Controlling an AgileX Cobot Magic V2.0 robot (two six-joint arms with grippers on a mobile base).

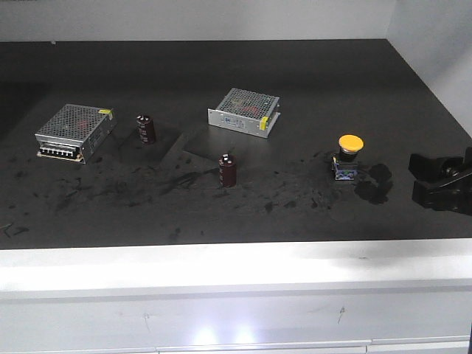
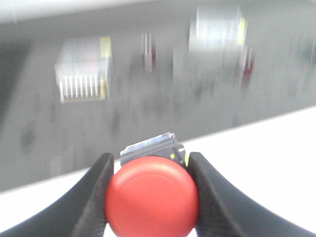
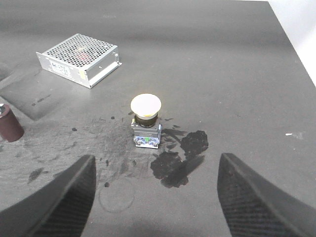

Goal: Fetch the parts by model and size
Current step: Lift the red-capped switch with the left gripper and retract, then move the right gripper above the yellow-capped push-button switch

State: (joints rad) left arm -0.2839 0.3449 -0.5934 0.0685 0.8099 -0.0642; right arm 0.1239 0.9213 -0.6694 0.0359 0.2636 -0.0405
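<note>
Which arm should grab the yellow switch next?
Right: the right gripper is open, framing the yellow switch; the left gripper is shut on the red switch.

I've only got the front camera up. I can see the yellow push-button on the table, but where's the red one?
Observer: The left wrist view shows the red switch clamped in the left pincer, one finger against each side of its cap.
Operator: And that dark shape at my right edge?
Observer: That's the right pincer. The right wrist view shows it open wide, with the yellow switch standing upright ahead of its fingers, untouched.
</note>
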